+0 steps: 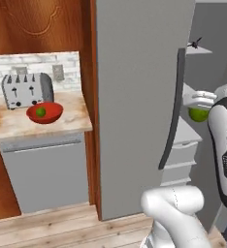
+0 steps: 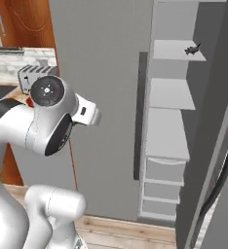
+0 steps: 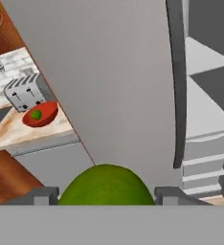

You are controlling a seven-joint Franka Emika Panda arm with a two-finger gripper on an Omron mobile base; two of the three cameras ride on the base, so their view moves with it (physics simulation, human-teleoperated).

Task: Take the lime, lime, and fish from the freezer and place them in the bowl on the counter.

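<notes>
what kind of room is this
A rendered home kitchen, it seems: a toaster and a red bowl sit on a marbled counter, beside a tall grey freezer with its shelves exposed.

We see our end effector (image 1: pixel 199 107) gripping a lime (image 1: pixel 198 115) beside the freezer (image 1: pixel 139 97) handle; far left, another lime (image 1: pixel 40 112) sits in the bowl (image 1: pixel 45 113) on the bench (image 1: pixel 18 127).

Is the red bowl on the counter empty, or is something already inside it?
Not empty. The red bowl on the counter already holds one lime, seen as a small green ball inside its rim beside the toaster.
</notes>
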